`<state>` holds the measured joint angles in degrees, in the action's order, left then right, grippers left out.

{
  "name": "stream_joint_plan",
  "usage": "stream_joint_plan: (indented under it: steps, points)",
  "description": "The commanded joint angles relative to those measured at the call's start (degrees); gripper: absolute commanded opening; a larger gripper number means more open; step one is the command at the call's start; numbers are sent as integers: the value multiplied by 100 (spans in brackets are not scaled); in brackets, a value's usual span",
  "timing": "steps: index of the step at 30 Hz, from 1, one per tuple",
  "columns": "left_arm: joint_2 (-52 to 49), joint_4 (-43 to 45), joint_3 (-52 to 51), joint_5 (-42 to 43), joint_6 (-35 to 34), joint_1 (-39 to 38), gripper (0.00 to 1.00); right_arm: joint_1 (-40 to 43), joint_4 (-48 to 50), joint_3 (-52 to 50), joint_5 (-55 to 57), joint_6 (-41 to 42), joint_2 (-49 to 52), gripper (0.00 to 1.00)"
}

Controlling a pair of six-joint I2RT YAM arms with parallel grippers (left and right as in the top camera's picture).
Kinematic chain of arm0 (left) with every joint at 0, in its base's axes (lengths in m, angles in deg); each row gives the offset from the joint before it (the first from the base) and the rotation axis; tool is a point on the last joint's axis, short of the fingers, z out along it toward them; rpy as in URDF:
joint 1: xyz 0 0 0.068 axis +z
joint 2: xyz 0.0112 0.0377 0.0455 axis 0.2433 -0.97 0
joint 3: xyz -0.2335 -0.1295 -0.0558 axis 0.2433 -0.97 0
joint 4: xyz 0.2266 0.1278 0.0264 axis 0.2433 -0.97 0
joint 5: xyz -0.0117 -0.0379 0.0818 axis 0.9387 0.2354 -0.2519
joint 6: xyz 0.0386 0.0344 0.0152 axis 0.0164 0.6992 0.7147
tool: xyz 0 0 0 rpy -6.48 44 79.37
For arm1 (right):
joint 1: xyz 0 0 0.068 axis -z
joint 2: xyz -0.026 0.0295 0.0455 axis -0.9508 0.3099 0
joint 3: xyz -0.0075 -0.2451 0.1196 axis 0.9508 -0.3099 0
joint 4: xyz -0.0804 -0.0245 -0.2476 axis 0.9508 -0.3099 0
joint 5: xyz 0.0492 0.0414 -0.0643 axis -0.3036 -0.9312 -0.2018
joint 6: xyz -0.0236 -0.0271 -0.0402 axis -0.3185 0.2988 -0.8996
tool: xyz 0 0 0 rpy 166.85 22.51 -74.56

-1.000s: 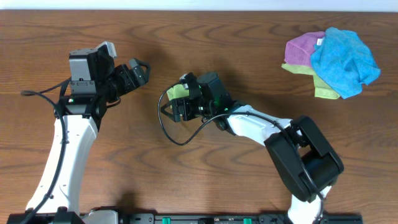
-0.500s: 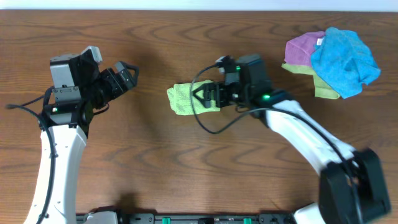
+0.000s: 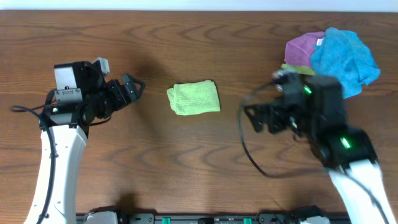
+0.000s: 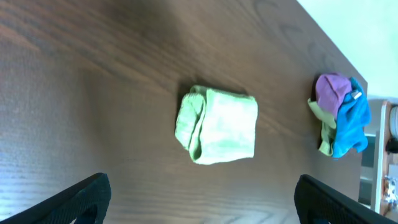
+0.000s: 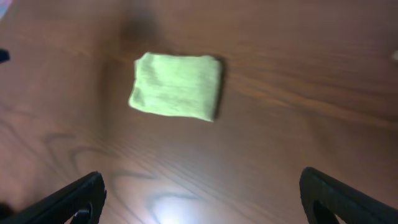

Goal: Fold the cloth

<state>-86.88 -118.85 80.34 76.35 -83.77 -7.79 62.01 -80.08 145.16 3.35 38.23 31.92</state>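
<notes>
Both the left gripper (image 3: 134, 87) and right gripper (image 3: 250, 118) stand open and empty, well apart from the lime-green microfibre cloth (image 3: 194, 98) lying folded between them on the wooden table (image 3: 186, 168). Unpressed, its bulky layers may spring open.

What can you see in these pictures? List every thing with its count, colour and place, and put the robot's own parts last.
cloth: one, lime green, folded, mid-table between the two arms, touched by neither.
blue cloth: one, bright blue, far right corner of the table, lying on top of the other two there.
purple cloth: one, purple, just left of the blue cloth and partly under it.
yellow-green cloth: one, yellow-green, only a narrow strip showing beneath the purple cloth.
table: one, dark brown wood, under everything.
left gripper: one, black, left of the cloth, open and empty.
right gripper: one, black, right of the cloth, open and empty.
</notes>
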Motion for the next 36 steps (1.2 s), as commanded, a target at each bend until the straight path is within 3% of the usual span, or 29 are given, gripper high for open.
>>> stream_joint_plan:
  steps: [1,7,14,20,29,36]
  points:
    - [-35,-129,-35,59,166,7,96,328,-155,-592,190,-173,-774,99]
    - [-243,-205,-188,306,164,-94,95,767,-424,-1827,-61,315,-2667,99]
    - [-433,-157,-546,466,114,-376,96,778,-1014,-2450,-35,680,-4240,99]
    - [-446,407,-1075,463,-267,-643,96,776,-1091,-2455,22,1303,-4424,99]
    - [-612,2210,-2087,463,-1300,-861,95,776,-1163,-2455,22,1305,-4424,99]
    - [-1303,3169,-2323,501,-1777,-1128,96,776,-1167,-2455,22,1305,-4424,99]
